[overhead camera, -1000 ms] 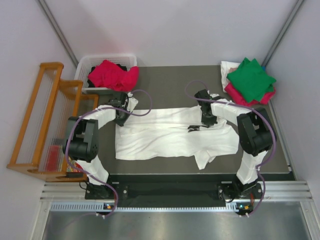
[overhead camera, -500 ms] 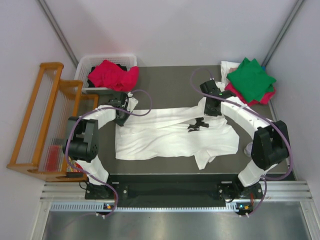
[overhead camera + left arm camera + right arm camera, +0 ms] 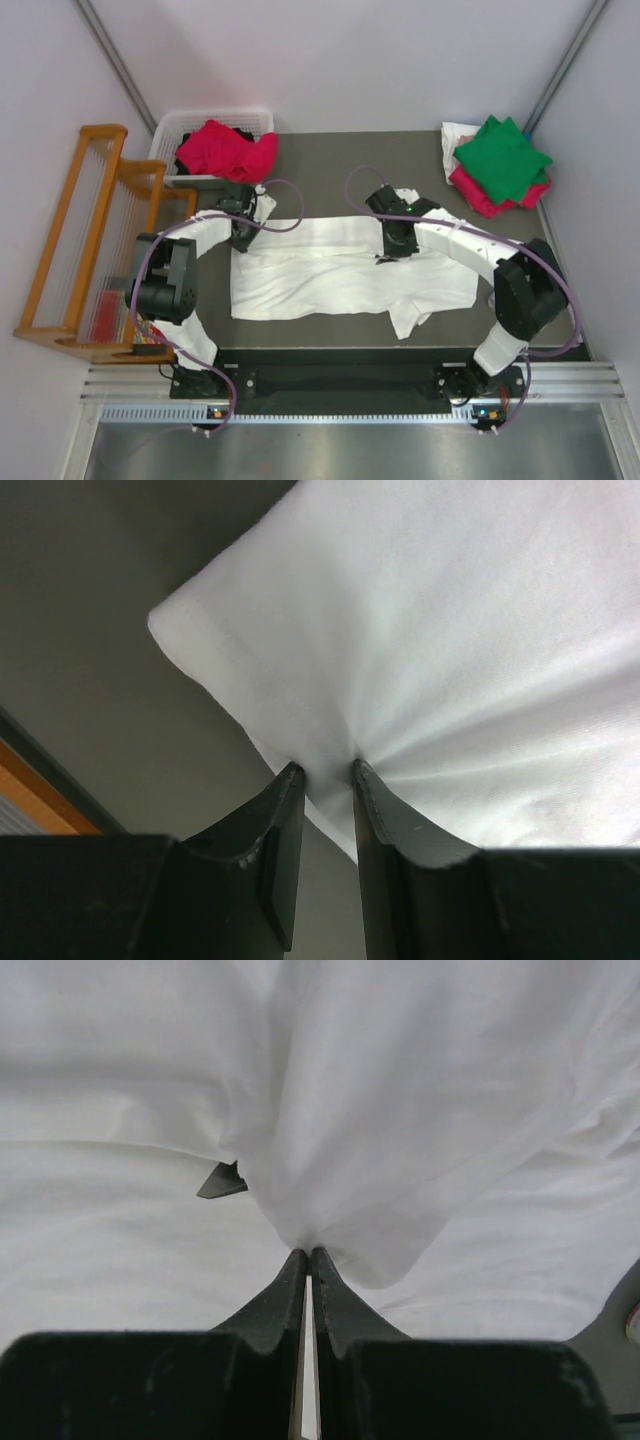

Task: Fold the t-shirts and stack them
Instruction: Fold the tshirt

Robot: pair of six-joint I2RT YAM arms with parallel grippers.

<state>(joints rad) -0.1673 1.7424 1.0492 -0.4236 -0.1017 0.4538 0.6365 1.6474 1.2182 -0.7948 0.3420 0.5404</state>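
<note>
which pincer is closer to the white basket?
Left. The left pincer grips the white t-shirt at its corner, just in front of the basket. The right pincer pinches the shirt mid-table, farther to the right.

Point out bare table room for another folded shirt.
Bare: the far strip of table between the basket and the folded stack, beyond the white shirt. Crowded: the middle, covered by that shirt; only a thin strip along the near edge.

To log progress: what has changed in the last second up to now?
The right jaws, shut on the white t-shirt at its far edge, moved farther out, then back nearer and leftward. The left jaws kept pinching its far left corner; the stacked shirts stayed put.
</note>
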